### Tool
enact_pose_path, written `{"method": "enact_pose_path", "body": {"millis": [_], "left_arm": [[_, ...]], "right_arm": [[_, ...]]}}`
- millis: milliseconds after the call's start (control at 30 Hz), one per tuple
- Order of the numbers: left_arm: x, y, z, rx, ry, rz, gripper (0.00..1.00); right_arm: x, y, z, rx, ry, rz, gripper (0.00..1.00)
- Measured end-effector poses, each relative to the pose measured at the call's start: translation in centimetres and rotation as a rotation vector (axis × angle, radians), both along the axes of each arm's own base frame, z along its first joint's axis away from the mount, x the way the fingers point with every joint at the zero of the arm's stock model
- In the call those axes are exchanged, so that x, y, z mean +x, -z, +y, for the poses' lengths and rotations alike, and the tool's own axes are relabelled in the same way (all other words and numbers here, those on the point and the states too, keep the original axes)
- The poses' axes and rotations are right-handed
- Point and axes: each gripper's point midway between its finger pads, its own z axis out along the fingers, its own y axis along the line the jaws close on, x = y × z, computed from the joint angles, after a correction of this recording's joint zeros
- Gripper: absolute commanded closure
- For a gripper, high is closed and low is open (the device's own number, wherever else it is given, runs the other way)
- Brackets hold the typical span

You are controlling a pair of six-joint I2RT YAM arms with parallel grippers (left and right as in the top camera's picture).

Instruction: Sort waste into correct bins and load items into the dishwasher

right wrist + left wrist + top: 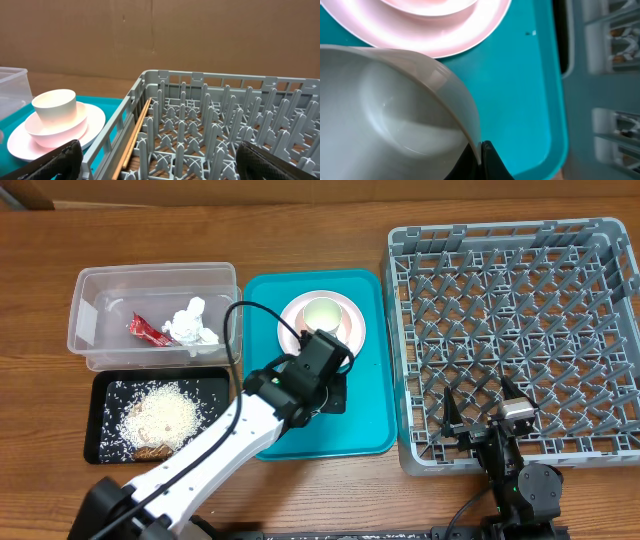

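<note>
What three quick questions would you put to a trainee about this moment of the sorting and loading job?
1. True or false: the red wrapper and the tissue both lie in the clear tub.
2. What is the left gripper closed on? A: a spoon. B: the rim of the white bowl. C: a sponge.
3. Short answer: which container holds the rice?

Key: 1 true; 2 B; 3 the black tray.
</note>
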Motion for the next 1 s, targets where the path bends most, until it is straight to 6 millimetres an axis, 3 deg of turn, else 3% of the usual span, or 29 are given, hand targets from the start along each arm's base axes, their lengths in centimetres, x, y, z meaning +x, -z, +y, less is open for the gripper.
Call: {"method": "enact_pose_path", "body": {"millis": [267, 333, 533, 600, 1000], "left_arm": [[0.0, 2.6, 0.3, 0.056, -0.017, 0.055, 0.95], [0.0, 2.6, 0.3, 0.055, -0.019, 0.056, 0.89], [0.0, 2.6, 0.3, 0.052, -0.027, 0.058, 0.52], [0.0, 2.7, 0.4, 0.053, -0.028, 0.059, 0.46], [0.2, 2.7, 0.9, 0.061, -0.037, 0.06, 0.43]], "right_arm": [[0.0, 0.0, 0.0, 0.0, 0.0, 0.0, 0.0], [0.0, 0.0, 0.0, 0.0, 0.0, 0.0, 0.0], [0.0, 0.0, 0.0, 0.0, 0.0, 0.0, 0.0], [0.0, 0.0, 0.0, 0.0, 0.0, 0.0, 0.0], [0.0, 0.0, 0.0, 0.0, 0.0, 0.0, 0.0]]}}
